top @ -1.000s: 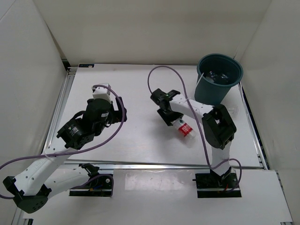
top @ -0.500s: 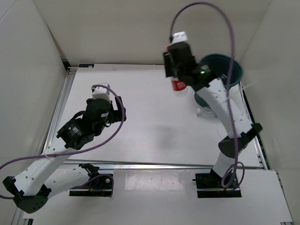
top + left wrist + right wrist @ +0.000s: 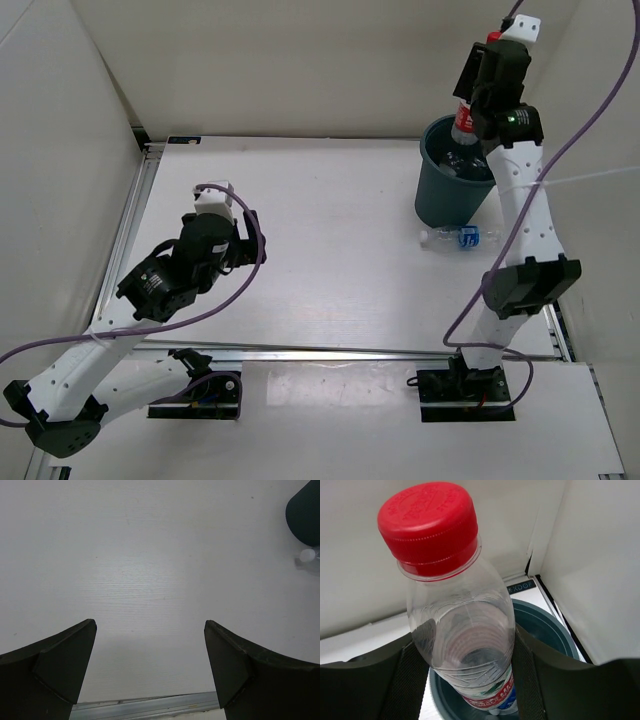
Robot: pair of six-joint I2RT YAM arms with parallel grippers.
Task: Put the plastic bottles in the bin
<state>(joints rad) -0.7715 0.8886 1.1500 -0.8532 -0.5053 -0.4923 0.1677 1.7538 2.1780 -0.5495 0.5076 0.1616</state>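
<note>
White table (image 3: 330, 280) | bin (image 3: 440, 200): bottles (image 3: 468, 166) inside; red-capped bottle (image 3: 462, 625) held above

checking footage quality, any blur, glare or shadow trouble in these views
Top external: evenly lit, sharp, soft shadows only. Left wrist: the fingers are dark silhouettes against the bright table, faint shadow between them. Right wrist: red-capped bottle looms large and crisp, hiding most of the bin.

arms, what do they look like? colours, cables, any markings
Both the left arm and right arm have white links and black joint housings. A purple cable trails along each. The left end effector has dark wedge-shaped fingers. A green light glows on the right arm. No legible markings.
</note>
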